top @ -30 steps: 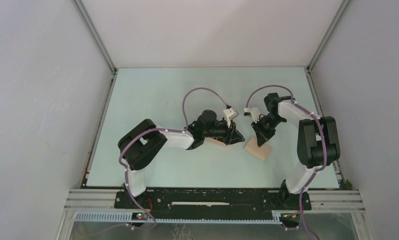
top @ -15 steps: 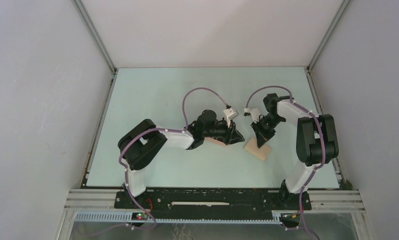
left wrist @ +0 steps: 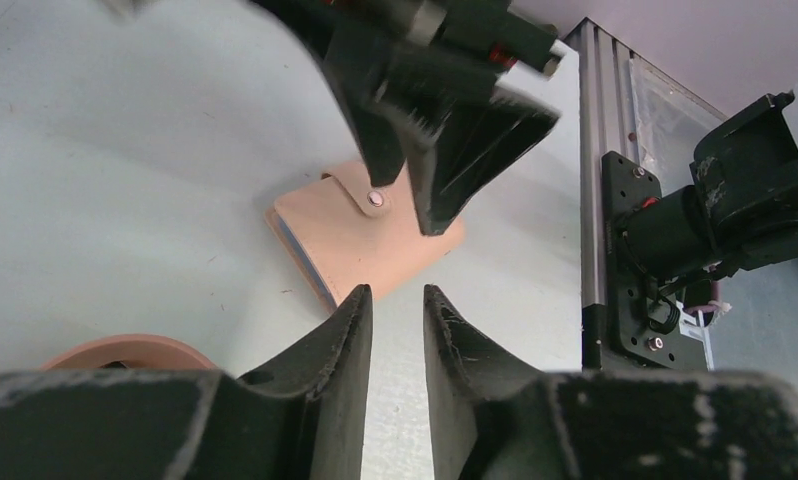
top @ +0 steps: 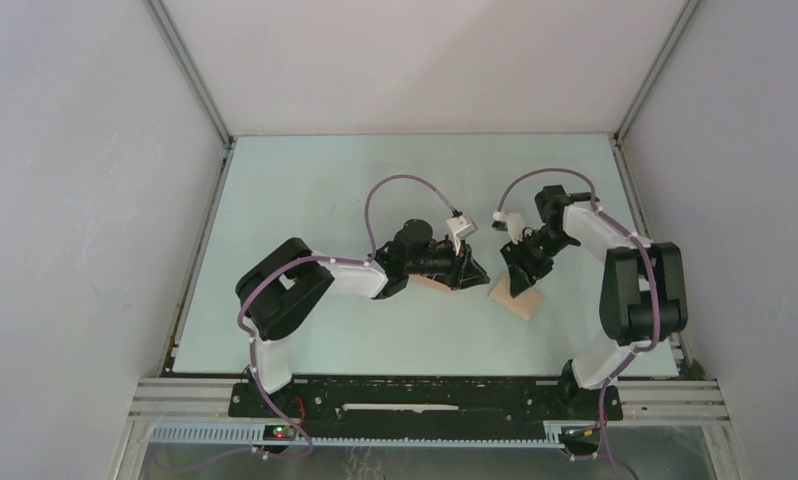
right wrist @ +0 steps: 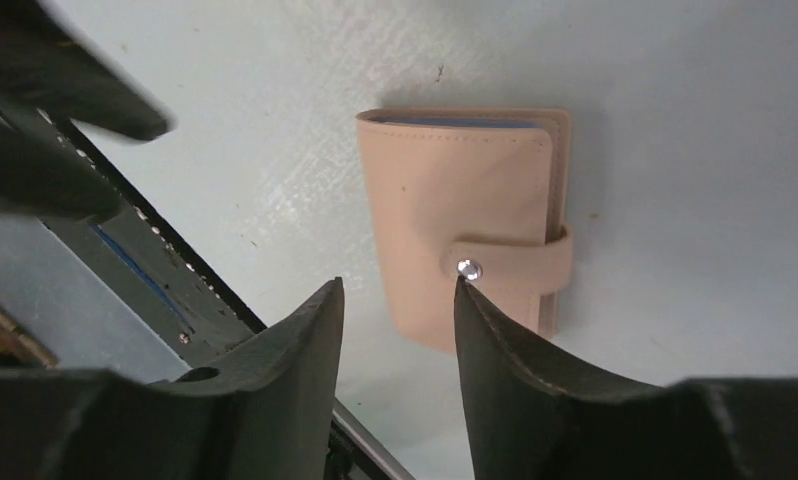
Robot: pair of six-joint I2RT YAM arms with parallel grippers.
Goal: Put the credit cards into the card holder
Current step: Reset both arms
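On the desk point(top: 315, 200), right of centre, the card holder point(top: 516, 299) lies flat and folded closed, with its strap across the front and the snap stud point(right wrist: 466, 268) on it. It sits between the two arms and touches neither. The right claw point(top: 516, 284) hangs directly over the holder with its tips pointing down. Its fingers are spread and nothing is between them. In the right wrist view one fingertip point(right wrist: 472, 300) lines up with the stud, but I cannot tell whether it makes contact. A thin blue strip point(right wrist: 455, 122) shows along one edge of the holder, under the cover, and I cannot tell whether it is a card. The left claw point(top: 472, 272) sits just left of the holder, low over a peach tray point(left wrist: 115, 350) that is mostly hidden under the arm. Its fingers are slightly apart with only a narrow gap, and bare desk shows through that gap, so it is pinching nothing. No loose cards can be made out on the desk.
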